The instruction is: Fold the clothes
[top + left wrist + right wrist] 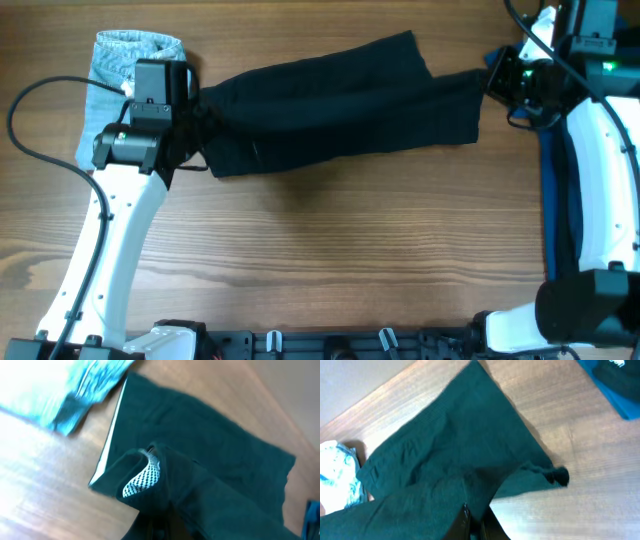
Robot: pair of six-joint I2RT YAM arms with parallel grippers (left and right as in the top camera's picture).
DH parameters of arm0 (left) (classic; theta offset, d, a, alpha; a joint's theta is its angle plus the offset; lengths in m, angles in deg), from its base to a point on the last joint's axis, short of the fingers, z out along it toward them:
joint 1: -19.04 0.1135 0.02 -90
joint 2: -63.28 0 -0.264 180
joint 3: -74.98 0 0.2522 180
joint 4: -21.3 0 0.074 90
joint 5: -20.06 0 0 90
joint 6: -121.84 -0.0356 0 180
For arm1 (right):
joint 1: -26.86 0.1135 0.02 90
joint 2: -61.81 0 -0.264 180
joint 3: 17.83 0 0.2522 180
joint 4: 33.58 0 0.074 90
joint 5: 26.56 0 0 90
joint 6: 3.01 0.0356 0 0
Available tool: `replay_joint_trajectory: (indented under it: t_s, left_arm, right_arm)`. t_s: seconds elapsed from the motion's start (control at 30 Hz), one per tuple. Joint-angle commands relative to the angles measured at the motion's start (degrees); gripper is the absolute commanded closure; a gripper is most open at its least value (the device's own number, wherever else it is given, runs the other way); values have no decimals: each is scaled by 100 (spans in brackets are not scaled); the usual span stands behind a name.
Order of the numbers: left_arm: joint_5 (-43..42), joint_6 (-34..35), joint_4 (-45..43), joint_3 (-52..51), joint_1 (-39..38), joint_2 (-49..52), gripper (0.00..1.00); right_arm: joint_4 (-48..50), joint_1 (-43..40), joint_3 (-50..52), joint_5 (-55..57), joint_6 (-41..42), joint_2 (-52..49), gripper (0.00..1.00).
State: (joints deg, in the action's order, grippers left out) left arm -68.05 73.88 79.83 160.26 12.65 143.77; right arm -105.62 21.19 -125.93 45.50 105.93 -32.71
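1. You have the black garment (pixel 340 105) lying stretched across the far half of the table (pixel 330 250). In the overhead view it runs from about 9 o'clock to about 2 o'clock of the table's centre.
2. Your left gripper (pixel 192 128) sits at the garment's 9 o'clock end. Its jaws are clenched on a bunch of the black fabric there.
3. In the left wrist view, that bunch rises in a fold just ahead of the fingers. A patch of whitish checked lining (pixel 142 480) shows inside the fold.
4. Your right gripper (pixel 492 80) is at the garment's 3 o'clock end. Its jaws are likewise clenched, pinching the black cloth at its edge.
5. In the right wrist view, the cloth spreads away from the fingertips toward 11 o'clock, flat but creased. One narrow corner trails off toward 3 o'clock on the bare wood.
6. The light-blue denim garment (pixel 125 60) lies at 10 o'clock on the table. It is just beyond your left gripper and partly hidden under that arm.
7. The dark blue garment (pixel 615 390) lies at the table's 3 o'clock side, near your right arm. It is apart from the black cloth in the right wrist view.
8. The near half of the table, toward 6 o'clock, shows plain wood grain between your two arms.
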Motion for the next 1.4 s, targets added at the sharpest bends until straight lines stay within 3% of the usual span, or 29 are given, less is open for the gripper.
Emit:
replay_joint_trajectory:
  t_s: [0.0,0.33,0.83,0.97,1.1,1.3,1.37]
  left_arm:
    - [433,-142,-350,103,24,258,96]
    - [964,-291,-1204,103,28,1137,96]
    - [1069,-284,-2236,103,28,2841,96]
    - [1108,-286,-2487,103,28,3023,96]
    - [1128,-284,-2865,103,42,3023,93]
    - [1128,-284,-3410,103,136,3023,84]
    - [1128,-286,-3558,103,190,3023,81]
  right_arm:
    - [332,120,-164,208,-94,-278,96]
    - [1558,439,-164,459,-90,-1248,95]
    - [3416,492,-164,459,-92,-3110,93]
    - [4026,616,-164,459,-94,-3427,84]
    - [4492,767,-164,442,-92,-3449,81]
    - [5125,905,-164,472,-92,-3449,48]
    - [5268,916,-164,625,-85,-3449,44]
